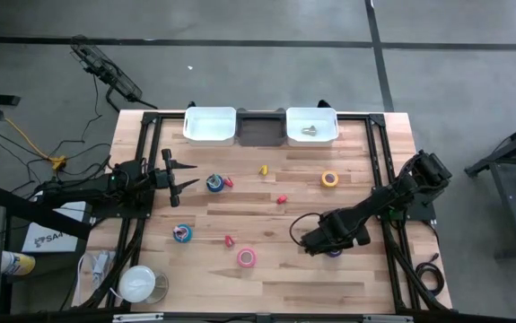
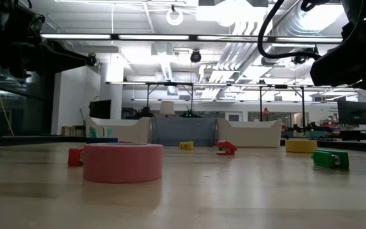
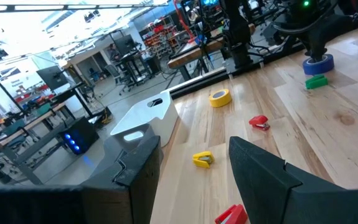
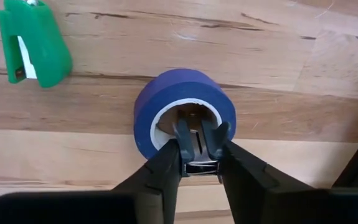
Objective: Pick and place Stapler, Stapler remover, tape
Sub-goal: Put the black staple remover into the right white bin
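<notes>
The right hand [image 4: 193, 144] was down over the blue tape roll [image 4: 185, 112], its two fingers [image 4: 182, 134] drawn near together and both inside the roll's centre hole, by the near wall. Whether they pressed on anything I could not tell; they had not pinched the wall of the ring. The roll lay flat on the bench [image 1: 266, 269], hole upward, directly beneath the hand, so any grip on it hinged on one finger getting outside the ring, or the pair spreading against its inner wall. A green stapler-like piece [image 4: 32, 43] lay just beyond the roll, off to one side of the hand.

The left hand [image 1: 179, 176] hung well apart from this, fingers spread and empty, with another blue roll [image 1: 214, 183] just ahead of it. Two white bins [image 1: 210, 125] stood far ahead of both hands; the pink roll [image 1: 246, 258] and the yellow roll [image 1: 329, 178] lay nearer the right hand.
</notes>
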Controlling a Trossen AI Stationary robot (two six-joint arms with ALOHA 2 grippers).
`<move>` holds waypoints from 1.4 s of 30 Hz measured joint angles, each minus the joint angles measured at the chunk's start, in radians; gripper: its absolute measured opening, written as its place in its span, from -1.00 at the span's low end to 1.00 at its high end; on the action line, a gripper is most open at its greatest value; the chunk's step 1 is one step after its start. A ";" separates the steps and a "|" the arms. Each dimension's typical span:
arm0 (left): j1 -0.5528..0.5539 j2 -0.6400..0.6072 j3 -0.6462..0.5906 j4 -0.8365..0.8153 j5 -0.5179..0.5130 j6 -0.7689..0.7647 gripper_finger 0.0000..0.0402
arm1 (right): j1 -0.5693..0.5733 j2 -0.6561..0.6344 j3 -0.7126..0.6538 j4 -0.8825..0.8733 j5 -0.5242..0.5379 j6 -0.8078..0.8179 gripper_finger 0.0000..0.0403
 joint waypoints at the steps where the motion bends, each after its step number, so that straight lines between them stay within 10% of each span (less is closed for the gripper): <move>1: 0.000 0.000 0.000 0.000 0.000 0.000 -0.07 | 0.000 0.000 0.000 0.000 -0.003 -0.004 -0.56; 19: 0.000 0.000 0.000 0.000 0.000 0.000 -0.07 | 0.000 -0.153 -0.002 -0.040 0.134 0.013 -0.58; 31: 0.000 0.000 0.000 0.000 0.000 0.000 -0.07 | -0.102 -0.279 -0.001 -0.132 0.517 -0.093 -0.58; 42: 0.000 0.000 0.000 0.000 0.000 0.000 -0.07 | -0.402 -0.283 0.000 -0.046 0.836 -0.557 -0.59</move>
